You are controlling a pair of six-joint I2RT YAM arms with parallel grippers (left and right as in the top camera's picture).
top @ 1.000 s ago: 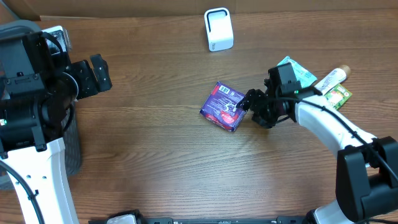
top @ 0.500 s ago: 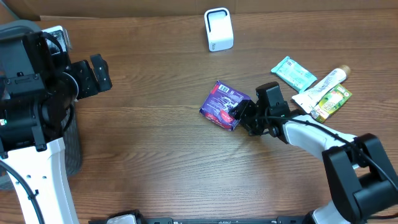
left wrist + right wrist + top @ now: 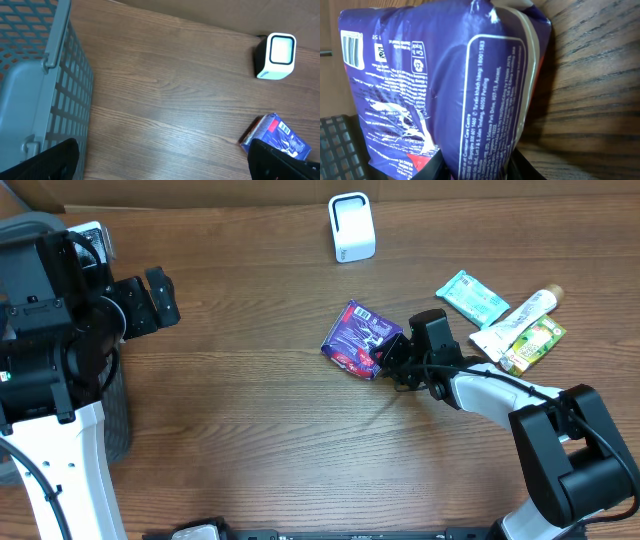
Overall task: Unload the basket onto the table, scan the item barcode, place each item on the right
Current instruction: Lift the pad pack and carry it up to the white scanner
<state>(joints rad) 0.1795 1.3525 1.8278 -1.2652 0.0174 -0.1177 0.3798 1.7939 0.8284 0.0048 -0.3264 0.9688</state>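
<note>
The item is a purple packet (image 3: 358,340) lying mid-table, its right edge tipped up. My right gripper (image 3: 390,358) has come in from the right and is shut on that edge. In the right wrist view the purple packet (image 3: 445,85) fills the frame, with a black finger (image 3: 432,171) pressed to each side and a barcode (image 3: 351,47) on its upper left face. The white scanner (image 3: 352,227) stands at the back of the table. My left gripper (image 3: 155,298) hangs open at far left, holding nothing; its view shows the scanner (image 3: 276,56) and the packet (image 3: 277,140).
A teal packet (image 3: 472,297), a white tube (image 3: 520,315) and a green packet (image 3: 540,340) lie at the right. A grey mesh basket (image 3: 40,75) stands at the left edge, under the left arm. A cardboard wall runs along the back.
The right gripper slid left onto the purple packet and closed on its edge. The packet tipped up and shifted slightly toward the back. The left arm has not moved.
</note>
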